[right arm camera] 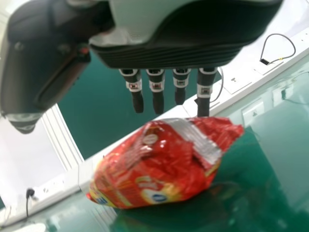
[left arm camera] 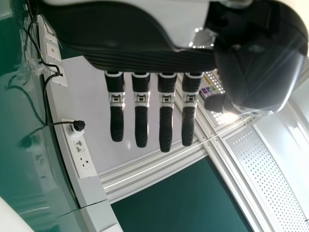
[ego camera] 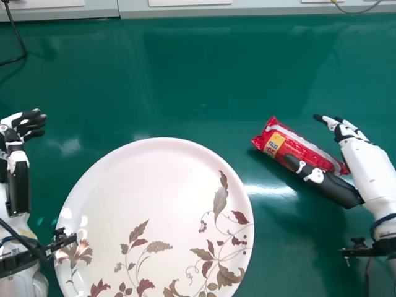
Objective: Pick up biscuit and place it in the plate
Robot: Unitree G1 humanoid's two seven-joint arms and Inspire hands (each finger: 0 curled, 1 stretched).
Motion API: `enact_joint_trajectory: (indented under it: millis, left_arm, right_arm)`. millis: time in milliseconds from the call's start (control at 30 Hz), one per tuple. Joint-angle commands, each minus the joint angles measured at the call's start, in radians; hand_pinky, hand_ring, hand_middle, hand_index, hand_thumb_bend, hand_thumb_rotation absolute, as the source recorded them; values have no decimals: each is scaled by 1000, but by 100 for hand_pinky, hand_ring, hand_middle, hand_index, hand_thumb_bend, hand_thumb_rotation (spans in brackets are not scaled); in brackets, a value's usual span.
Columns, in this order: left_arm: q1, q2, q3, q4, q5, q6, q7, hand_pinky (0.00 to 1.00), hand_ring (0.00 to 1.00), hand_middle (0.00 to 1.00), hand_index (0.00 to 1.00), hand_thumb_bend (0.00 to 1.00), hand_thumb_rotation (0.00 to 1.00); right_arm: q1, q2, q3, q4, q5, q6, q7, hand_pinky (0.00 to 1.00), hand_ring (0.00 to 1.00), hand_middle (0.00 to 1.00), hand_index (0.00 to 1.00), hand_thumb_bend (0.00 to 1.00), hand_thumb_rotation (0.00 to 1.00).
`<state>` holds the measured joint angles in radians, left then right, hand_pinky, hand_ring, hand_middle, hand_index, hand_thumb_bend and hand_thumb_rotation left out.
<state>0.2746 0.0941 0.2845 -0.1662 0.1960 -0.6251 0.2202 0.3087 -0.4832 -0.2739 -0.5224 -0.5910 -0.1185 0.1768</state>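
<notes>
While the right hand (ego camera: 354,137) sits at the right of the head view with its fingers extended and its thumb apart from them, the red biscuit packet (ego camera: 302,147) lies slanted on the green table (ego camera: 185,80) between the two, right of centre. The thumb crosses above part of the wrapper in that view; whether it touches, I cannot tell. Toward the lower left lies the large white plate (ego camera: 145,198), its floral pattern along the lower part, apart from the packet. At the left edge is the left hand (ego camera: 29,125), fingers straight. A black cable (ego camera: 20,43) hangs in the upper left corner.
</notes>
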Motion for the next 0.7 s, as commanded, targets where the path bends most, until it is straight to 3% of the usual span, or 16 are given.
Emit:
enact_joint_trajectory:
  millis: [0,167,400,667]
  left_arm:
    - [29,-20,-12,41,-3,5,0,63,68,68,69,12,25]
    - [35,-24,-14,27,-8,11,-3,65,69,69,69,12,21]
    - [47,-29,-12,-4,2,45,-2,65,69,69,70,12,22]
    - [51,-32,-14,-20,2,60,-2,64,69,69,70,13,21]
  right_arm:
    - [-9,-38,-10,13,-15,14,30,84,95,98,98,100,79]
    - [-46,-78,5,14,-59,89,85,85,96,100,98,100,76]
    - [-98,-122,24,39,-79,127,134,84,96,100,98,100,71]
    - [-138,-205,48,16,-98,188,281,89,98,100,100,100,70]
